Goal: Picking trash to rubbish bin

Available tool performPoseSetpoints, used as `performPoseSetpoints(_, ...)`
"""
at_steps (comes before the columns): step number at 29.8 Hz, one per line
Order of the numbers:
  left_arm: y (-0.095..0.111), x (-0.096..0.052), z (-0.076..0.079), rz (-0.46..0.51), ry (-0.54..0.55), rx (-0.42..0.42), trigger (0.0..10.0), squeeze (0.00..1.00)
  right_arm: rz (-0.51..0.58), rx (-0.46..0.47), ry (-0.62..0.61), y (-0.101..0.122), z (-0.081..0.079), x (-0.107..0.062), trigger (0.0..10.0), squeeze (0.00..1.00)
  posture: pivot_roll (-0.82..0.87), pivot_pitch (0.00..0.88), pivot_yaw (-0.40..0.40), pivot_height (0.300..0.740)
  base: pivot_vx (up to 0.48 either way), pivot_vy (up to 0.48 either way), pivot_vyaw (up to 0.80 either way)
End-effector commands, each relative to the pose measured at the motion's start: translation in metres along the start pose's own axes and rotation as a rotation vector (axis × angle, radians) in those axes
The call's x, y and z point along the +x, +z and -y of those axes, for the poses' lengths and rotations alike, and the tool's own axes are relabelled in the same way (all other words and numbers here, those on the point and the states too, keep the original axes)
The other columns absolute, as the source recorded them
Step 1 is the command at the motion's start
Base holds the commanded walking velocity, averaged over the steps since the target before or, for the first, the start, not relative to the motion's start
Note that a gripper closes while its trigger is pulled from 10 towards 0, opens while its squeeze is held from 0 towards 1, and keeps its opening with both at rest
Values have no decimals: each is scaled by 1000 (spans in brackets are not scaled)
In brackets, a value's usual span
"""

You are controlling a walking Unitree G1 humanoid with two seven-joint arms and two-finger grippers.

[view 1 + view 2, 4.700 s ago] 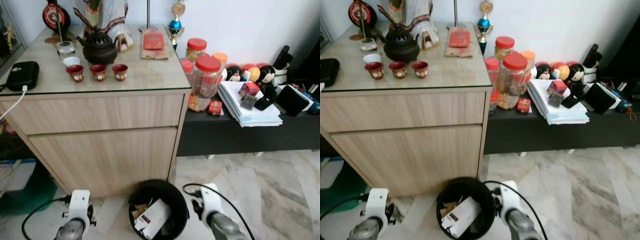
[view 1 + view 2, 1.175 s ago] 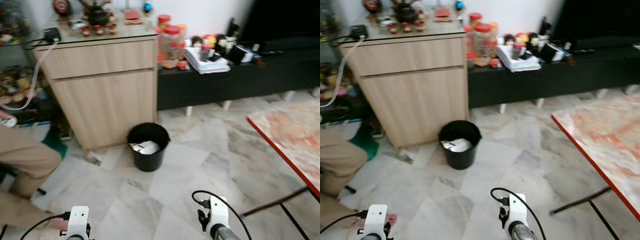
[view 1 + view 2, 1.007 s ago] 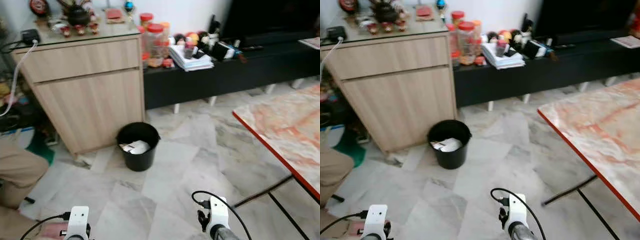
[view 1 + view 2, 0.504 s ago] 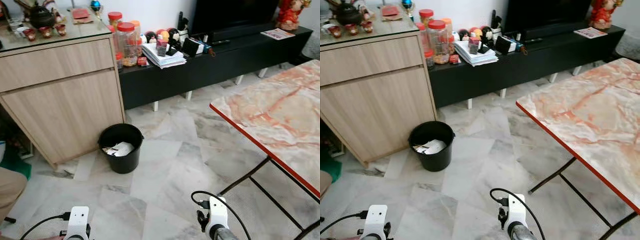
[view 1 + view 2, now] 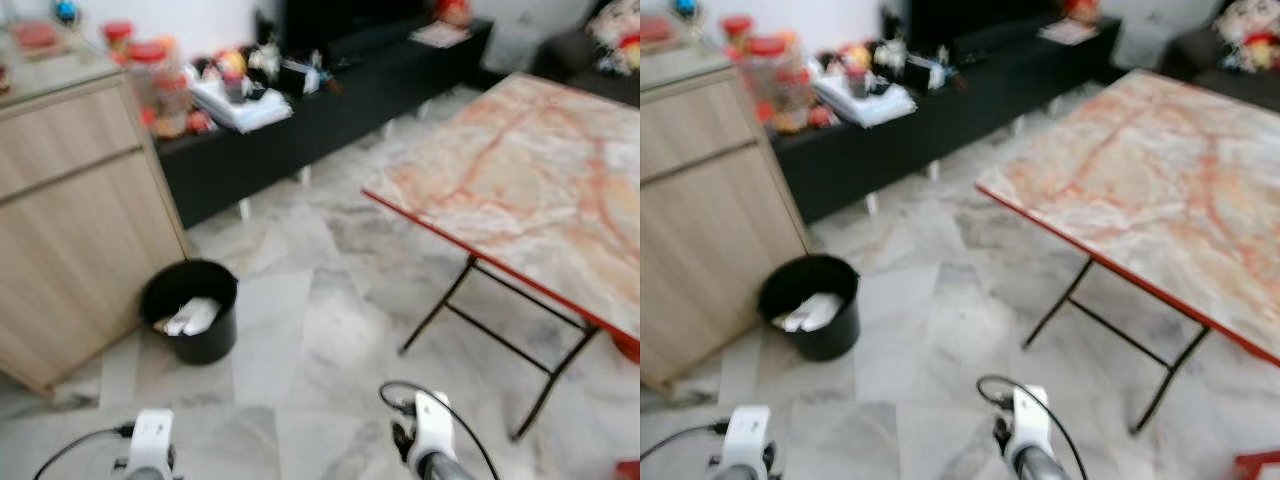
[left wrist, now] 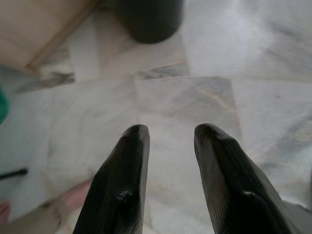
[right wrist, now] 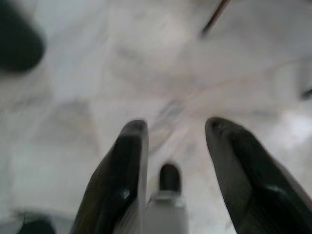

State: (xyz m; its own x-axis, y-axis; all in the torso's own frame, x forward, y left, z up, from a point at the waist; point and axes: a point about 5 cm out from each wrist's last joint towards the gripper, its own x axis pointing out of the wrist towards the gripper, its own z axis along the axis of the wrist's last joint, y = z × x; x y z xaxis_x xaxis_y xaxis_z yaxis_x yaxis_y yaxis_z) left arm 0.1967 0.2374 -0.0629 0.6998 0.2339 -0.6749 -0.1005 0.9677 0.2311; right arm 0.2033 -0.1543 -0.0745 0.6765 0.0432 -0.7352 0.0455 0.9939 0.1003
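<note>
both claws, left claw (image 6: 168, 134) and right claw (image 7: 175, 129), spread empty; round black bin (image 5: 190, 310) holds white crumpled trash (image 5: 188, 316)

The floor (image 5: 330, 330) is pale marble tile, polished and grey-veined. The rubbish bin (image 5: 190, 310) looks like smooth black plastic with a dull sheen, holding crumpled white paper trash (image 5: 188, 316). The cabinet (image 5: 70, 220) is light wood-grain laminate, matt. The low shelf (image 5: 330, 100) is matt black. The bench (image 5: 530, 190) has a glossy marble-patterned top in cream and orange, a red edge and thin black metal legs. The left pincer (image 6: 168, 141) has smooth black fingers (image 6: 122, 185) with soft highlights.
</note>
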Motion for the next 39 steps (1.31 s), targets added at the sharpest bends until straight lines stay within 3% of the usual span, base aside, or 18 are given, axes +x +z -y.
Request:
performPoseSetpoints(1, -13, -3, -3, -46, 4, 13, 10000, 0, -2, 5, 13, 0, -6, 1, 10000, 0, 70, 47, -31, 740, 0, 0, -800)
performPoseSetpoints(14, -9, -2, -1, -33, -5, 18, 10000, 0, -1, 5, 13, 1, -5, 1, 10000, 0, 70, 42, -31, 740, 0, 0, -800)
performPoseSetpoints(23, 9, 2, 1, 33, -10, 30, 10000, 0, 34, 8, 21, 11, -8, 3, 10000, 0, 70, 41, -32, 740, 0, 0, -800)
performPoseSetpoints(31, 20, 3, -10, 105, -4, 111, 10000, 0, 97, -11, 37, 26, -9, 5, 10000, 0, 70, 40, -33, 740, 0, 0, 0)
performPoseSetpoints(33, 47, 4, -34, 243, 77, 78, 10000, 0, 187, -13, 36, 47, -7, 7, 10000, 0, 73, 43, -38, 740, 0, 0, 0)
performPoseSetpoints(36, 60, 4, -41, 305, 101, 76, 10000, 0, 224, -13, 40, 56, -7, 7, 10000, 0, 73, 43, -38, 740, 0, 0, 0)
performPoseSetpoints(37, 86, 2, -50, 421, 131, 91, 10000, 0, 296, -6, 50, 74, -8, 7, 10000, 0, 73, 42, -39, 740, 0, 0, 0)
performPoseSetpoints(39, 97, 1, -54, 471, 145, 98, 10000, 0, 329, -2, 55, 83, -9, 7, 10000, 0, 73, 42, -39, 740, 0, 0, 0)
